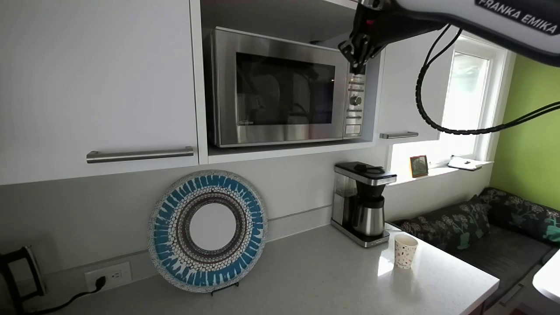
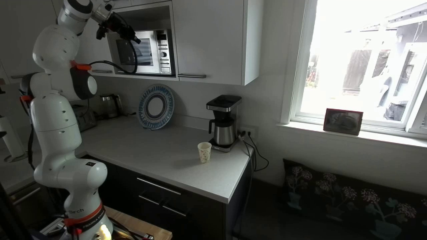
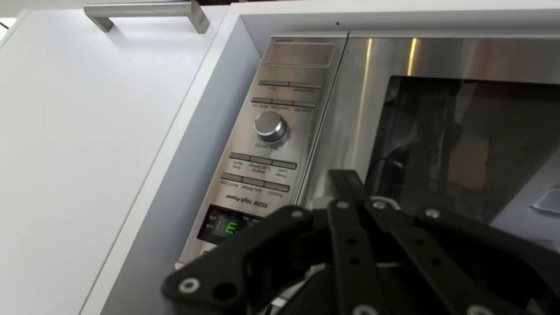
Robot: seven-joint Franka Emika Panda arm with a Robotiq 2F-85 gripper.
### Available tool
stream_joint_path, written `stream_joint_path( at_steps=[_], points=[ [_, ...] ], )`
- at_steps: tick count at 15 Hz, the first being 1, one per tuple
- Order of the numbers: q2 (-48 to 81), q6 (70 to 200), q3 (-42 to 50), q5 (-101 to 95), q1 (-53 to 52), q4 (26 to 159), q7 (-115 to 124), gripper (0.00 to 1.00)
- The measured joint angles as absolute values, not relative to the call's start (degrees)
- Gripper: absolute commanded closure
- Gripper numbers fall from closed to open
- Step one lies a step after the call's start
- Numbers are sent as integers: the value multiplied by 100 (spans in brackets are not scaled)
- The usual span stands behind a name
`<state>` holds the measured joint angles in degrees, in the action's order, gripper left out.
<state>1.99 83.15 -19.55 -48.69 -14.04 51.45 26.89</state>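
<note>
The tool (image 3: 349, 177) has its tips together, so any touch on the microwave (image 1: 284, 91) should be slow and light.

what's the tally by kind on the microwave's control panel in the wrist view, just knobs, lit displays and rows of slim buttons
Knobs: 1
Lit displays: 1
Rows of slim buttons: 4
Total: 6

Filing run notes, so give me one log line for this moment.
gripper: shut, empty | facing: microwave, closed | cup: upright on counter
</note>
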Motion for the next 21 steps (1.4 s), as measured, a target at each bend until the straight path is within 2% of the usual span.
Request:
stream_joint_path(
  at_steps=[6, 8, 10, 15, 16, 17, 21],
  points=[
    [-212, 8314, -1993, -4330, -1419, 5128, 2092, 100],
    [-334, 8309, -1994, -4244, -1431, 5128, 1930, 96],
    [-433, 8279, -1999, -4224, -1437, 5128, 1780, 100],
    [-581, 8059, -2073, -4224, -1479, 5137, 1593, 100],
    [-597, 8002, -2098, -4224, -1496, 5138, 1572, 74],
    [-611, 7864, -2136, -4230, -1513, 5139, 1570, 72],
    [-639, 7636, -2231, -4230, -1538, 5139, 1577, 44]
  ],
)
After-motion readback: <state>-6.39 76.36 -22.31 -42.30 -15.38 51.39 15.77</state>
